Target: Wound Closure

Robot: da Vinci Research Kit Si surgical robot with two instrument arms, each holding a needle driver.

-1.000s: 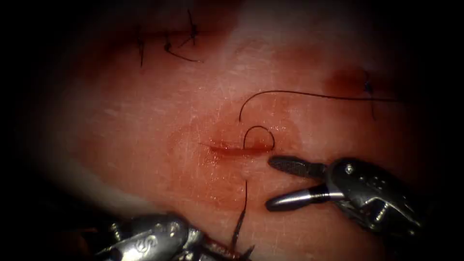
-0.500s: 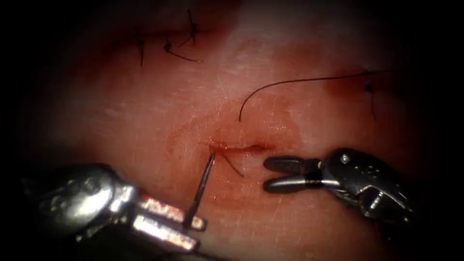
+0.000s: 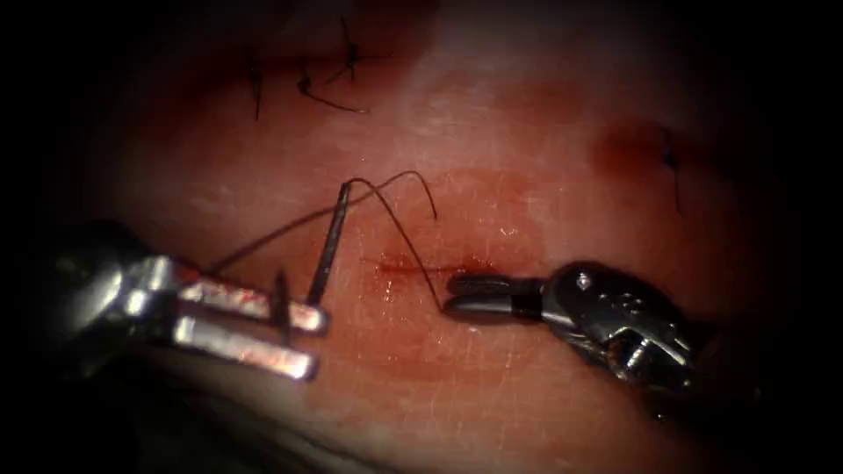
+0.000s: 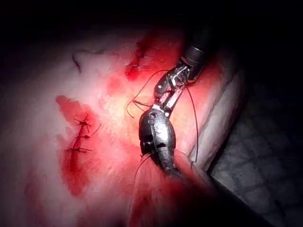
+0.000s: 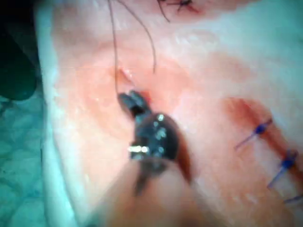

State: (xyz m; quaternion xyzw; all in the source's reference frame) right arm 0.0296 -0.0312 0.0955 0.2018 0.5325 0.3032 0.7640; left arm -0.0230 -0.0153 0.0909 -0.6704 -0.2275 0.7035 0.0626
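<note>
The short cut (image 3: 421, 265) lies across the middle of the tissue (image 3: 527, 175), with red fluid around it. My left tool (image 3: 314, 342) is left of the cut, shut on the needle (image 3: 329, 246) near its lower end. The needle stands free above the tissue. Thread (image 3: 399, 233) runs from the needle's top down to the tissue just below the cut. My right tool (image 3: 452, 296) is shut there, tips at the thread; I cannot tell whether it grips it. The right wrist view has these jaws (image 5: 130, 99) beside the thread (image 5: 113, 47). The left jaws (image 4: 166, 92) are stained red.
Older stitches with cut thread ends sit at the far left (image 3: 325, 79) and far right (image 3: 669, 158) of the tissue. A stitched wound (image 4: 78, 137) and blue stitches (image 5: 284, 161) lie further off. Green cloth (image 5: 19, 142) borders the tissue edge.
My left tool moved up and left with the needle, pulling thread through; the small loop over the cut is gone. My right tool's jaws closed and moved left to the thread.
</note>
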